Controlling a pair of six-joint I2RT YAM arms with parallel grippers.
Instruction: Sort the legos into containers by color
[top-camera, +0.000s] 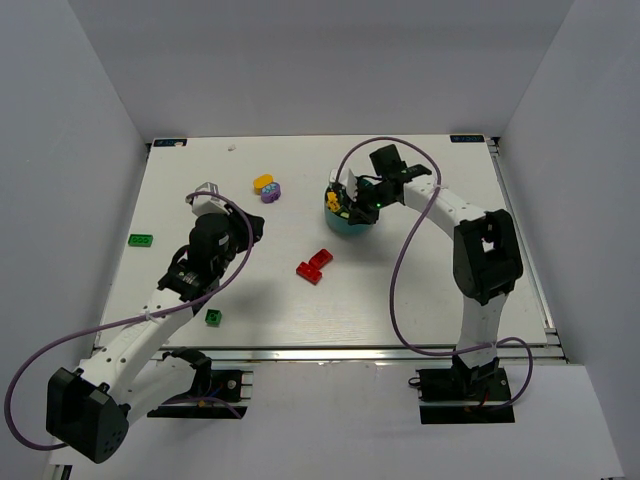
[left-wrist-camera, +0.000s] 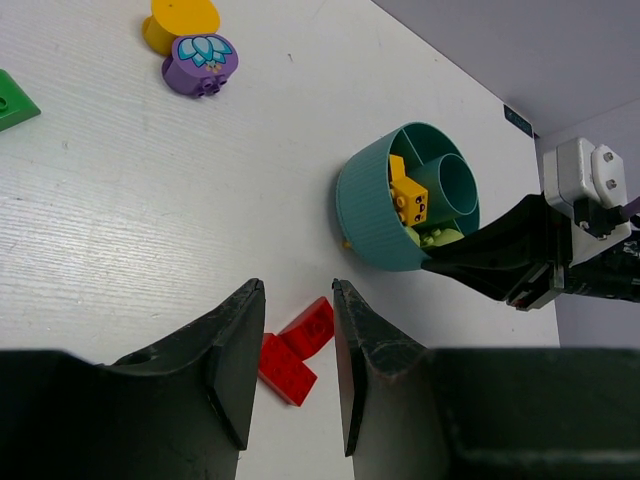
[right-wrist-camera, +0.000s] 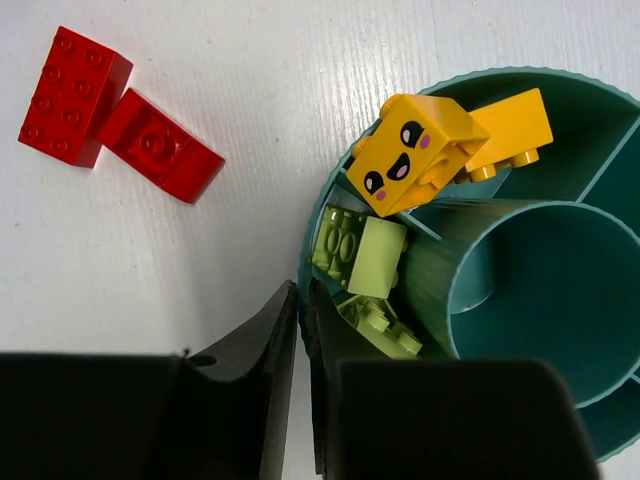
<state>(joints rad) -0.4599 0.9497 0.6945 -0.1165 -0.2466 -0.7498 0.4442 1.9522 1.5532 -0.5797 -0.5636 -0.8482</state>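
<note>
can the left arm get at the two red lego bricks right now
Probably yes: the left pincer is open and the two red studded plastic bricks lie just ahead of it, nothing between.

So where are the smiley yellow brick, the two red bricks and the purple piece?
smiley yellow brick (right-wrist-camera: 400, 155): right wrist view, on its face.
red bricks (right-wrist-camera: 160, 150): right wrist view, on the right-hand brick.
purple piece (left-wrist-camera: 200, 62): left wrist view, on its printed top.

Lab test cell: white table (top-camera: 280, 310), plain partition walls (top-camera: 320, 60).
</note>
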